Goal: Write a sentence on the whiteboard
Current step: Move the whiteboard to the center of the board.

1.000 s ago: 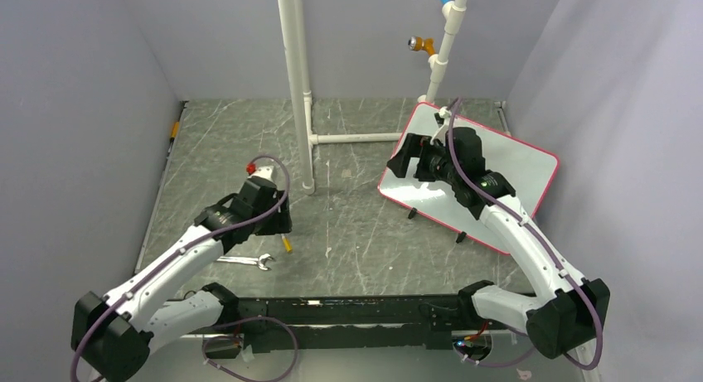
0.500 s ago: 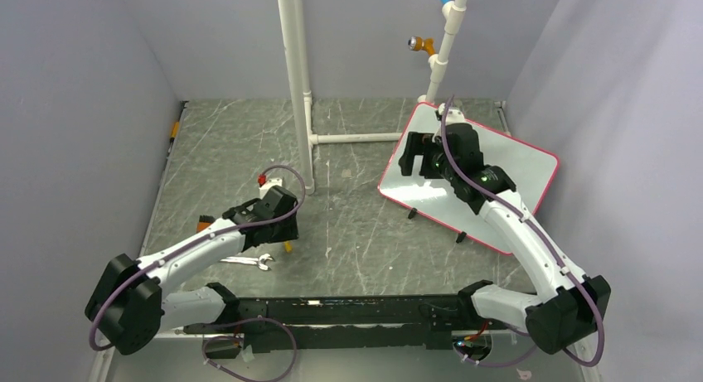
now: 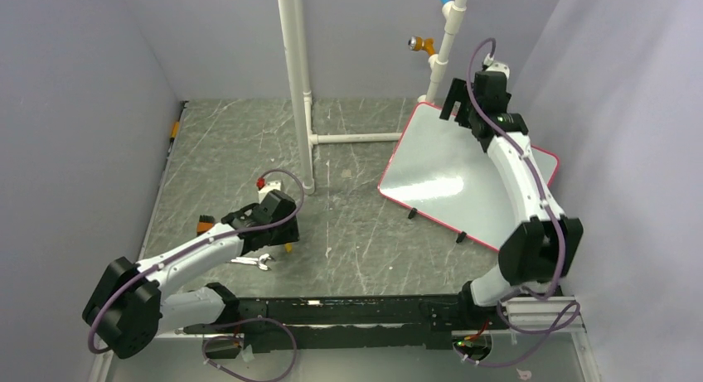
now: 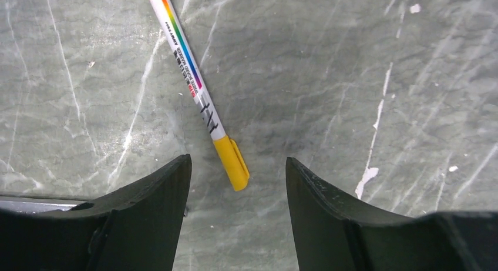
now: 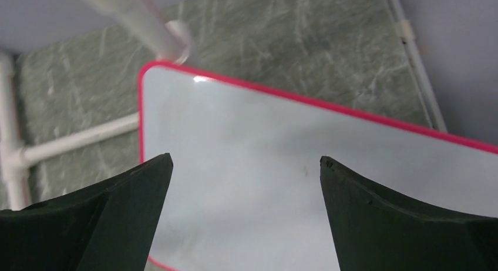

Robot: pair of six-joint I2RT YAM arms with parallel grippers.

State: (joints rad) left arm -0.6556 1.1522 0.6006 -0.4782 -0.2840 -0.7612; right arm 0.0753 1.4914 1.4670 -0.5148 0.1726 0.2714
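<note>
The whiteboard [image 3: 448, 179], white with a red-pink frame and black feet, lies at the right of the table. It also fills the right wrist view [image 5: 264, 130]. Its face is blank and the sentence does not show. My right gripper [image 3: 453, 107] is open and empty, raised above the board's far corner [image 5: 246, 158]. A marker [image 4: 197, 94] with a white rainbow-striped barrel and yellow cap lies on the table. My left gripper [image 4: 238, 159] is open just above its capped end. In the top view the marker [image 3: 288, 247] pokes out by the left gripper [image 3: 284, 234].
A silver wrench [image 3: 249, 261] lies near the left gripper. A small orange object [image 3: 204, 226] sits left of the arm. White pipes stand at the back: an upright [image 3: 294, 75], a low crossbar [image 3: 356, 137], and one with an orange valve [image 3: 423, 44].
My right arm has moved across above the whiteboard and swung up toward its far corner. My left arm has dropped lower and shifted toward the marker.
</note>
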